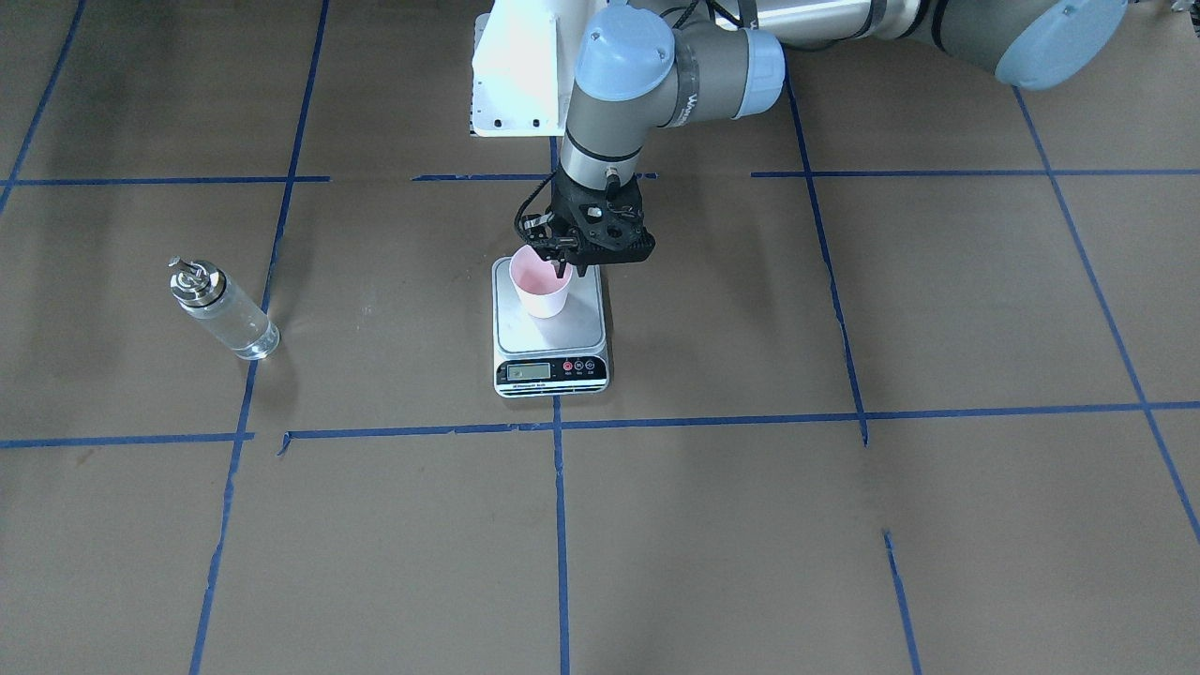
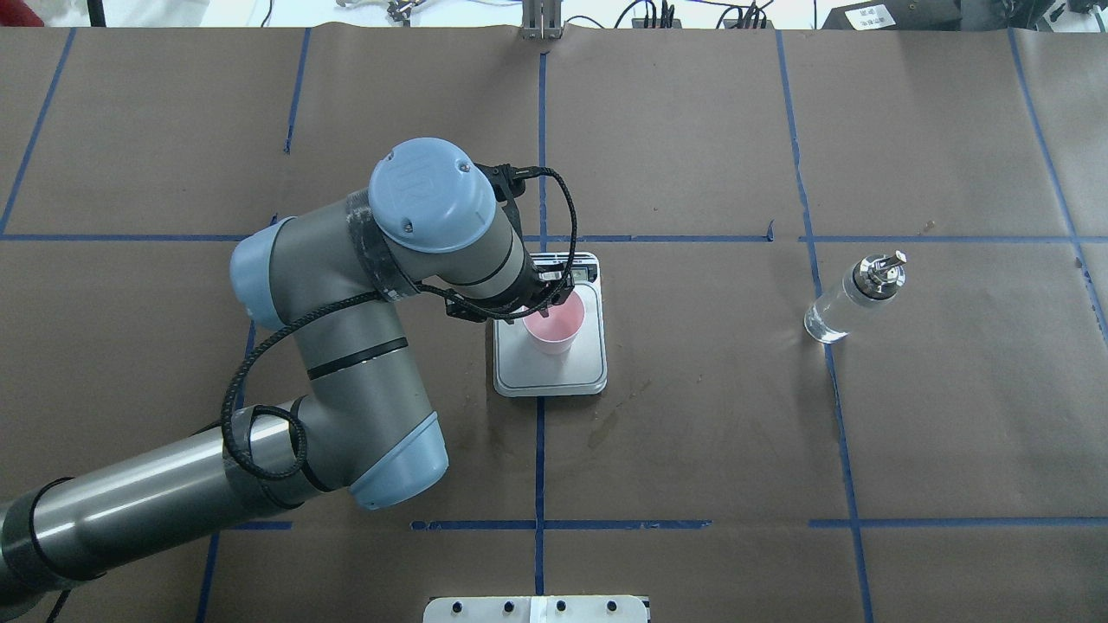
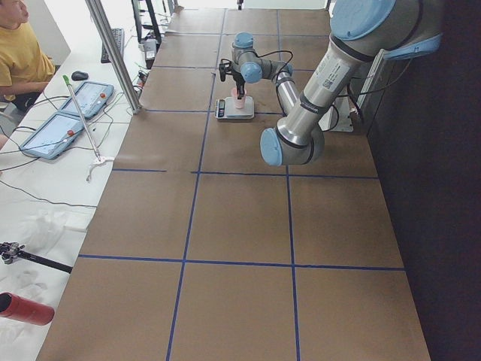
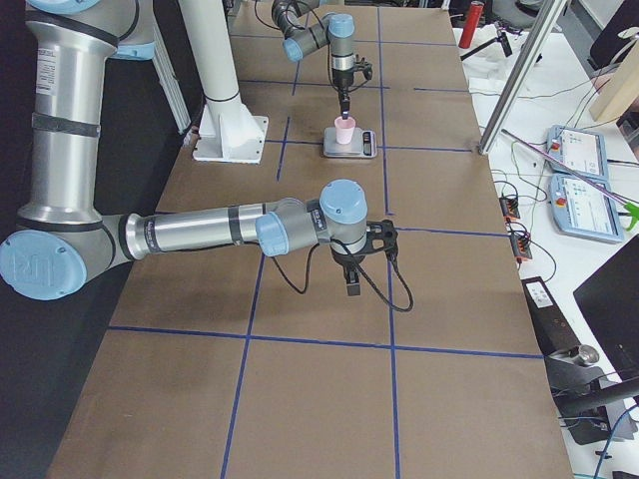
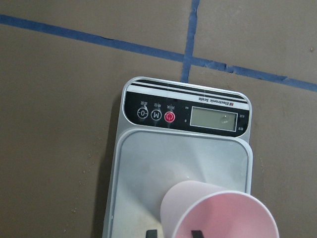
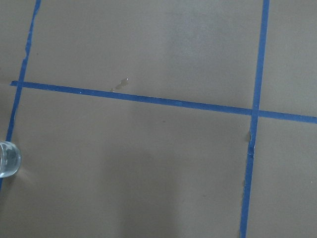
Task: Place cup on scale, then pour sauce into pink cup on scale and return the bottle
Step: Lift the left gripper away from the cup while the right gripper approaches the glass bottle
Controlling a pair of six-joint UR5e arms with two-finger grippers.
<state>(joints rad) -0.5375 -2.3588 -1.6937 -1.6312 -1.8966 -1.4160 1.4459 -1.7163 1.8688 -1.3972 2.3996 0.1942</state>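
The pink cup stands upright on the scale, towards its back half. My left gripper reaches down over it, jaws a little apart across the rim. In the left wrist view one fingertip is inside the cup and the other is just outside its wall, above the platform. The glass bottle stands alone far to the robot's right. Its base shows in the right wrist view. My right gripper hangs over bare table, and I cannot tell whether it is open or shut.
Brown paper with blue tape lines covers the table. The scale's LCD and buttons face away from the robot. A white mounting plate stands at the robot's base. Operators' tablets lie beyond the table's far edge.
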